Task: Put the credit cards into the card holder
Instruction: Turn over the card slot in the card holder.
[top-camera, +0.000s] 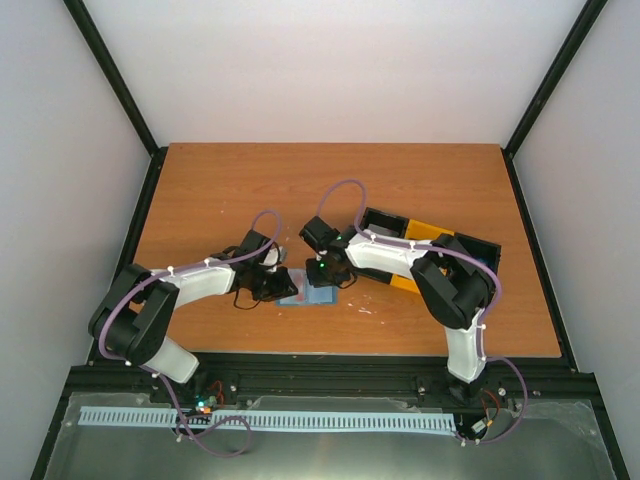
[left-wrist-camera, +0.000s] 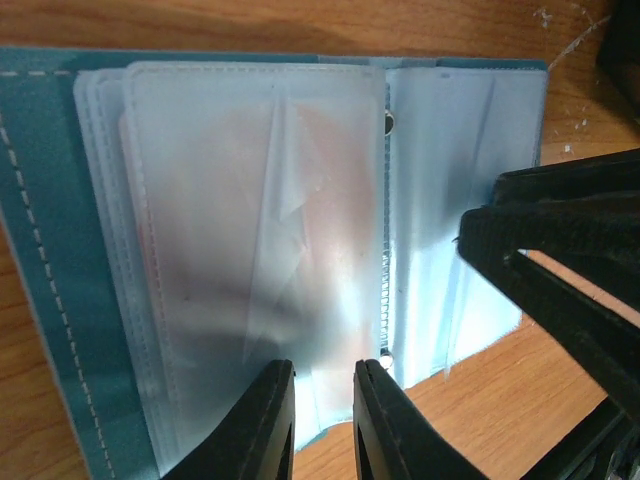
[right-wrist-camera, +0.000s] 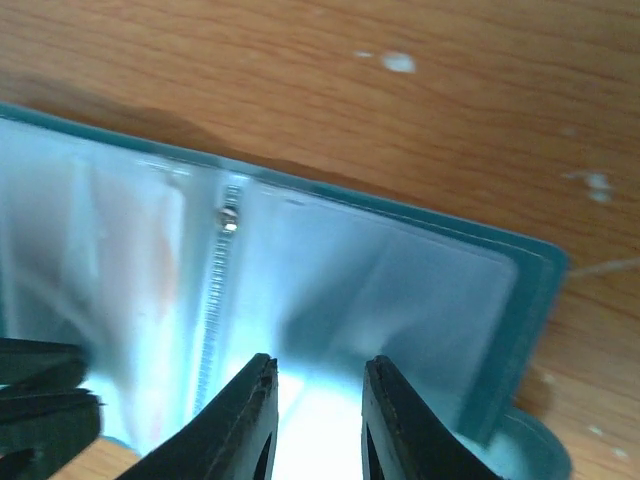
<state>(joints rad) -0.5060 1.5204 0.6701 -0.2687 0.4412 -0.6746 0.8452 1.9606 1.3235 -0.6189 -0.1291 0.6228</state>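
Observation:
The teal-blue card holder (top-camera: 318, 296) lies open like a book on the table. In the left wrist view the card holder (left-wrist-camera: 40, 300) shows frosted clear pockets, and a reddish credit card (left-wrist-camera: 320, 190) shows faintly through the left pocket. My left gripper (left-wrist-camera: 323, 385) stands over the pocket's near edge, its jaws a narrow gap apart with nothing between them. My right gripper (right-wrist-camera: 320, 385) hovers over the right-hand pocket page (right-wrist-camera: 400, 290), also narrowly open and empty. It also shows in the left wrist view (left-wrist-camera: 560, 250). No other card is in view.
A black-and-yellow compartment tray (top-camera: 432, 232) stands at the right behind my right arm. The wooden table (top-camera: 330, 180) is ringed by a black frame and white walls. Both grippers (top-camera: 305, 280) sit close together over the card holder.

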